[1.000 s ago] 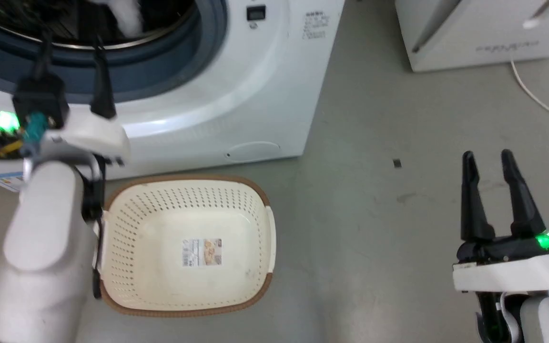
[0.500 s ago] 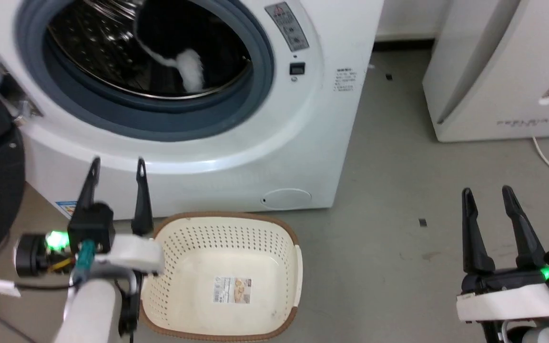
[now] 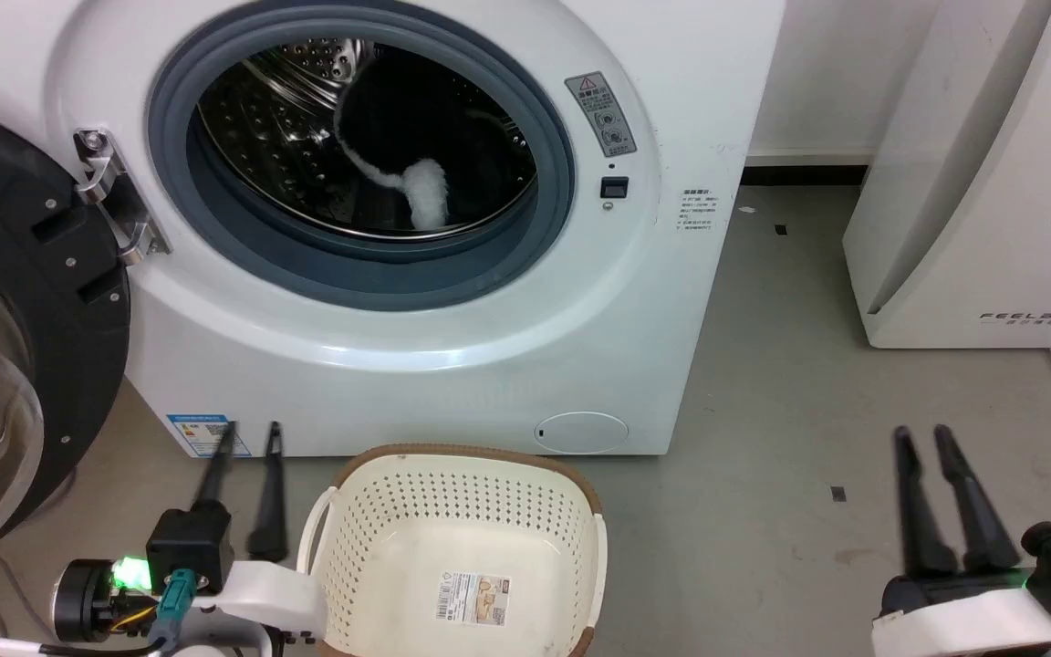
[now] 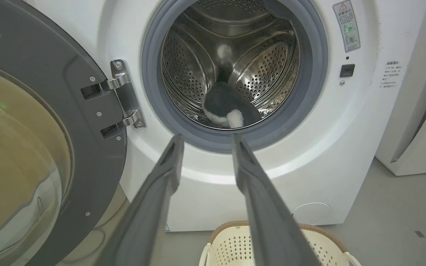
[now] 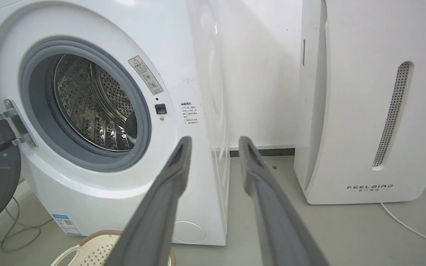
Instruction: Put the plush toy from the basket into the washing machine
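Door: we saw it swung wide at far left.
Left gripper: fingers apart, empty, just left of the basket; we judged it the nearer arm.
Plush toy: lay inside the washing machine drum, far and right of that gripper; black fluff, one white tuft; long axis unclear to us.
Right gripper: fingers apart, empty, well right.
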{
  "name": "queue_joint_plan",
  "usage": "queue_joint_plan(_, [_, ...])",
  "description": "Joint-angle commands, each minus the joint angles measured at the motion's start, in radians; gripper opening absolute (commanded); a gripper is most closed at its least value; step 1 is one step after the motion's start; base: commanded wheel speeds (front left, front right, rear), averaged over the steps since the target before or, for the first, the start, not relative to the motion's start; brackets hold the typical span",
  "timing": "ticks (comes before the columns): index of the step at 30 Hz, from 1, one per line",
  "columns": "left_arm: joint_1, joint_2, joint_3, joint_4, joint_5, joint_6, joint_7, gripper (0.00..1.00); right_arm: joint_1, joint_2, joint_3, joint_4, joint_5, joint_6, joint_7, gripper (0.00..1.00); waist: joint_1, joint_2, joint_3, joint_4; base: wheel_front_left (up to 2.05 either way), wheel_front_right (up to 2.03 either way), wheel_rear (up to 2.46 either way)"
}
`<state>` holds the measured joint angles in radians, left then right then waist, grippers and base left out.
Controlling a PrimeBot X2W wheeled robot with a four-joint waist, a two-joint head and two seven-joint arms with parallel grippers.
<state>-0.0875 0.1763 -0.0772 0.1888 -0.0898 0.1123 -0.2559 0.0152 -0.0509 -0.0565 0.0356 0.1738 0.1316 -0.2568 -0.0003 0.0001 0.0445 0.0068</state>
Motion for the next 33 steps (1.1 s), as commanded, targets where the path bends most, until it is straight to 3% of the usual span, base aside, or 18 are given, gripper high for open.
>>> queue_joint_plan(1, [0.0, 0.0, 0.0, 0.0, 0.0, 0.0, 0.001, 0.0, 0.0, 0.0, 0.0, 0.0, 0.0, 0.0, 0.001, 0.0, 0.0003, -0.0001, 0.0, 0.0, 0.0, 0.0, 0.0])
queue_joint_plan(33, [0.022, -0.032, 0.019, -0.048, 0.023, -0.029, 0.065, 0.0, -0.004, 0.0, 0.015, -0.009, -0.044, 0.0, 0.066, 0.0, 0.0003, -0.0001, -0.012, -0.002, 0.0, 0.0, 0.0])
